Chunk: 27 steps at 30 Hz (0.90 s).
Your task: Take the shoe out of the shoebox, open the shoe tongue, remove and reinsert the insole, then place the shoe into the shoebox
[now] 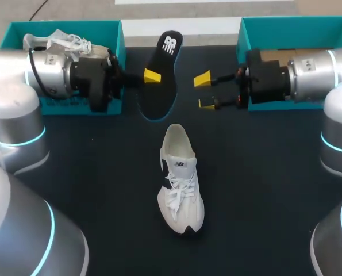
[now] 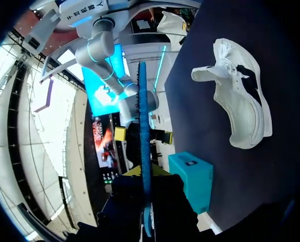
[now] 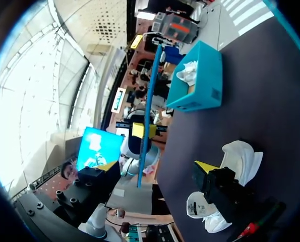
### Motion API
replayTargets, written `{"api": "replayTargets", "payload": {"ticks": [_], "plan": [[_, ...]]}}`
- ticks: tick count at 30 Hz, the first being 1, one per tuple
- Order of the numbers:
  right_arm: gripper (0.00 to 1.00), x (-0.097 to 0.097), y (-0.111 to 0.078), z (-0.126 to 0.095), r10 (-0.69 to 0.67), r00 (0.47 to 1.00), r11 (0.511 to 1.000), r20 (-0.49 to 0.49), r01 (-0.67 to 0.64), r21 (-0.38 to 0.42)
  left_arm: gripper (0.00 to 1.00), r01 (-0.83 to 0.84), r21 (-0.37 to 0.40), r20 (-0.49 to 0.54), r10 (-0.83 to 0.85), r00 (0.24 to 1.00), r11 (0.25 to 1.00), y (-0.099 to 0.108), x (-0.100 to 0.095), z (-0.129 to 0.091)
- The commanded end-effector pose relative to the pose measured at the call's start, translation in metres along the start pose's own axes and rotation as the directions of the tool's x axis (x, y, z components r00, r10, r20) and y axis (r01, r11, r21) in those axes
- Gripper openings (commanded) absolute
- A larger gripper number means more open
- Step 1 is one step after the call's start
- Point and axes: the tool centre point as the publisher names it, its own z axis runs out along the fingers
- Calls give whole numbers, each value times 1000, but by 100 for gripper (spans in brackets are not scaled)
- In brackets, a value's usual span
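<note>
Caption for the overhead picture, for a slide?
Left gripper holds a black, blue-edged insole, right gripper open beside it, white laced sneaker on the dark table.

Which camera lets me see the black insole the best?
The head view: it shows the whole black top of the insole, held in the left gripper. Both wrist views see it edge-on, just a thin blue strip.

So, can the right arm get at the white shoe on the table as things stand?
Probably yes. The right hand is open and empty, and nothing lies between it and the shoe; the insole, held in the left hand, is off to the side.
</note>
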Motion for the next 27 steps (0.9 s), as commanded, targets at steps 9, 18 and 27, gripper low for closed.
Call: {"api": "replayTargets", "payload": {"ticks": [9, 18, 27], "plan": [[64, -3, 12, 32, 2, 1000, 999, -29, -1, 45, 0, -44, -78, -37, 42, 998, 996, 7, 23, 25], [44, -6, 12, 41, 13, 999, 998, -44, -10, 67, 0, -52, -100, -36, 48, 998, 994, 16, 27, 32], [25, -8, 15, 46, 15, 999, 997, -50, -11, 79, 0, -55, -111, -24, 52, 998, 992, 15, 25, 36]]}}
